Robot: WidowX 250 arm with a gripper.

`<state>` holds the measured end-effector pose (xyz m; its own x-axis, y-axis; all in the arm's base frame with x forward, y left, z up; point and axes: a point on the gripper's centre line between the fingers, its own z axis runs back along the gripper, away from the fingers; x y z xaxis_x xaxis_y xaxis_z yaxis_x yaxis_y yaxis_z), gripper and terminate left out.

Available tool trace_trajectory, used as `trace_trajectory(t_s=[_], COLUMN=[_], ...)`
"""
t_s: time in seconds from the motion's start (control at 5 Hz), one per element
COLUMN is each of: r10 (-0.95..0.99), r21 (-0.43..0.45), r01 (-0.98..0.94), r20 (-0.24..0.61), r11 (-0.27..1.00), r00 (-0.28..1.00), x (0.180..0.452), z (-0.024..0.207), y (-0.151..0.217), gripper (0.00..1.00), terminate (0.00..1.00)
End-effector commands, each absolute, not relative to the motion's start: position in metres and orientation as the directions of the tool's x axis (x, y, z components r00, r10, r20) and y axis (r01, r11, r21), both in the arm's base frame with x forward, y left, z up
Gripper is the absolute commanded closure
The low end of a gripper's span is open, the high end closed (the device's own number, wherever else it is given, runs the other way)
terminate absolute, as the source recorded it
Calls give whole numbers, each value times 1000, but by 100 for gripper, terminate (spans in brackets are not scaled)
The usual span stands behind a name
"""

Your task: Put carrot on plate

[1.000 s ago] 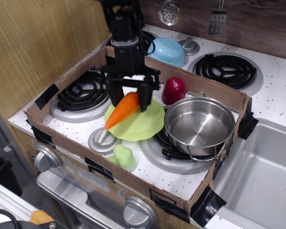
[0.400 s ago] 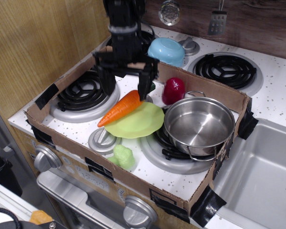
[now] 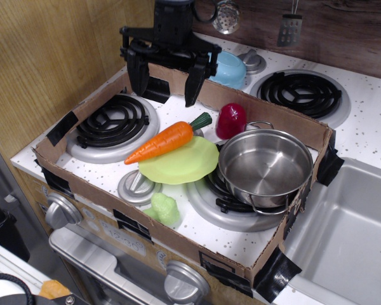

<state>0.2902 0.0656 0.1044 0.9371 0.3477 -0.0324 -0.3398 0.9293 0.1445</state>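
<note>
Carrot: long tapered bright orange plastic toy carrot (image 3: 164, 141) with a dark green stem end, lying free across the back-left rim of the plate; its thick half rests on the plate, its pointed tip overhangs toward the left front of the stove top.
Plate: round lime-green plastic plate (image 3: 185, 166) with a wavy rim, near the middle of the cardboard-walled area, touching the pot on its right side.
Long axis: runs diagonally, stem end toward the back right, tip toward the front left.
Gripper: black 2-finger gripper (image 3: 166, 82), fingers spread wide with nothing between them, raised above the back cardboard wall.
Key relation: carrot lies below and in front of the gripper, well apart from it; the gap between the fingers sits roughly over the stem half.
Task state: by my judgement the carrot is already placed, though only partly supported by the plate; 1 arm only, so no other hand is involved.
Risk: the overhanging tip could let the carrot tip or roll off the rim if nudged.
Nearby: shiny steel pot (image 3: 265, 167) toward the right; dark red rounded toy (image 3: 231, 120) behind the pot; pale green lumpy toy vegetable (image 3: 164, 208) near the front edge; light blue bowl (image 3: 228, 68) at the back.
</note>
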Motion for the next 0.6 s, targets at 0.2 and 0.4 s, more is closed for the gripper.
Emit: trace_trajectory(t_s=[0.2, 0.4], r10=[358, 358], r21=[145, 145], r01=[-362, -362], r20=[51, 51], r11=[921, 921], r00=[932, 932], x=[295, 295], z=[138, 138], y=[61, 61], gripper=[0, 0], terminate=[0, 100])
